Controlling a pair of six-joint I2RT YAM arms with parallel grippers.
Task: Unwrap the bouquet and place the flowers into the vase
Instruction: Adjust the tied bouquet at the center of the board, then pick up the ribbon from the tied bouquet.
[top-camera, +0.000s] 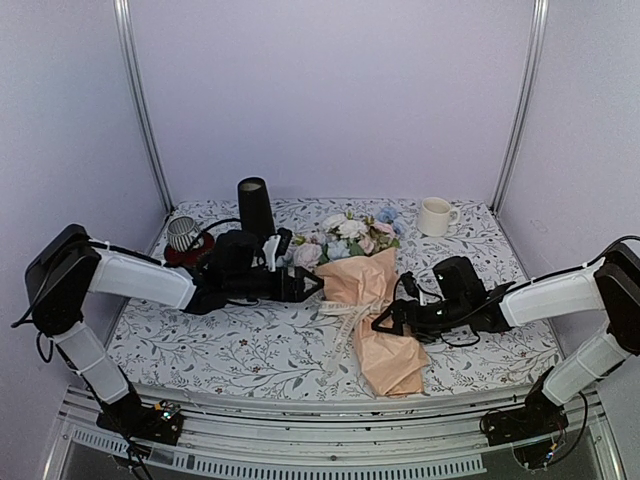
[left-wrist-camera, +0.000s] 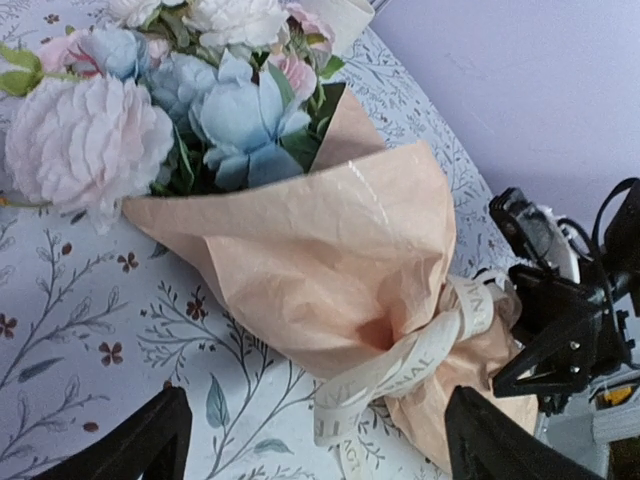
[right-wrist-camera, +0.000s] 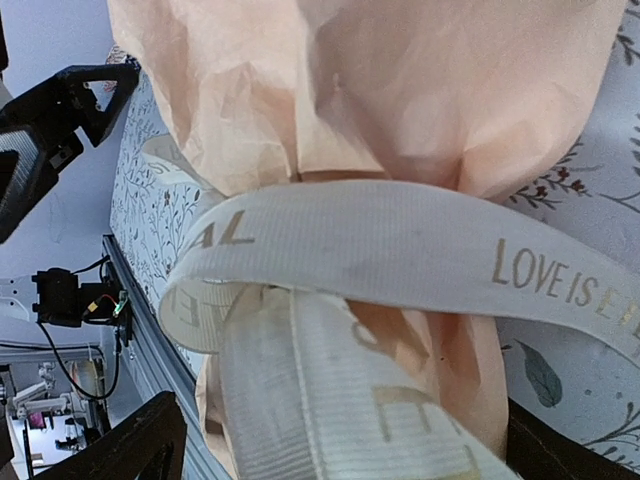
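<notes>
Paper wrap (top-camera: 385, 345) looks light, crinkly and easily torn; the soft ribbon (top-camera: 345, 315) is probably the place to pinch, at its loose loops. The bouquet (top-camera: 365, 295) lies at centre frame in the top view: a peach cone with pastel flowers (top-camera: 345, 238) fanning upward and a cream bow at the waist. The left gripper (top-camera: 316, 285) and right gripper (top-camera: 382, 322) flank it, both spread wide and empty. The black vase (top-camera: 255, 207) stands at upper left.
</notes>
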